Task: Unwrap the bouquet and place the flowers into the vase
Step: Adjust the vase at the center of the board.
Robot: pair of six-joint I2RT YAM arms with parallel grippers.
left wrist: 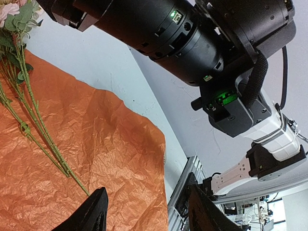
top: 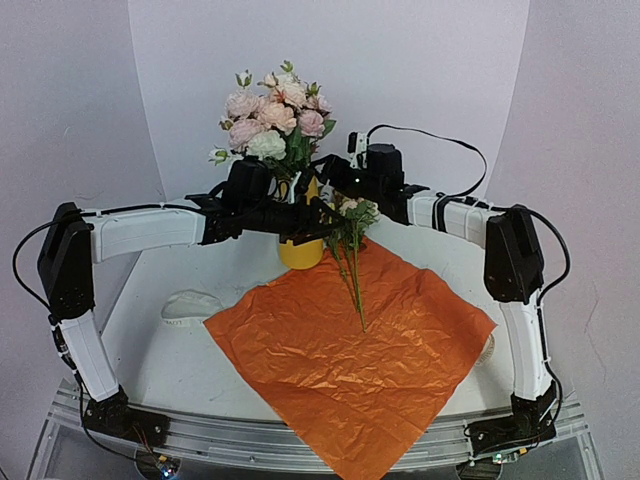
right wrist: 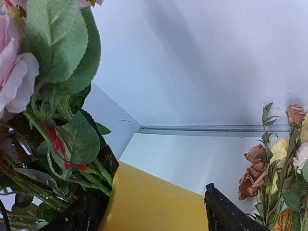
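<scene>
Tabletop (top: 170, 360) bears paper (top: 340, 370) spread flat, unwrapping done; flowers (top: 351, 215) not yet in vase (top: 300, 252); left gripper (left wrist: 147, 209) gapes empty; right gripper (right wrist: 151, 207) straddles vase, grip unclear.

You've got the paper (top: 350, 370) spread on the table (top: 160, 365), the flowers (top: 352, 268) lying across its far corner, and the vase (top: 300, 252) just left of them.

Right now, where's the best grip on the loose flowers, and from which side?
Probably grip the flowers by the bare stems, about midway, below the leaves. They run bundled down the orange paper toward the near edge. Come from above on the near side, closing across them; the vase, left arm and right arm crowd the bloom end.
</scene>
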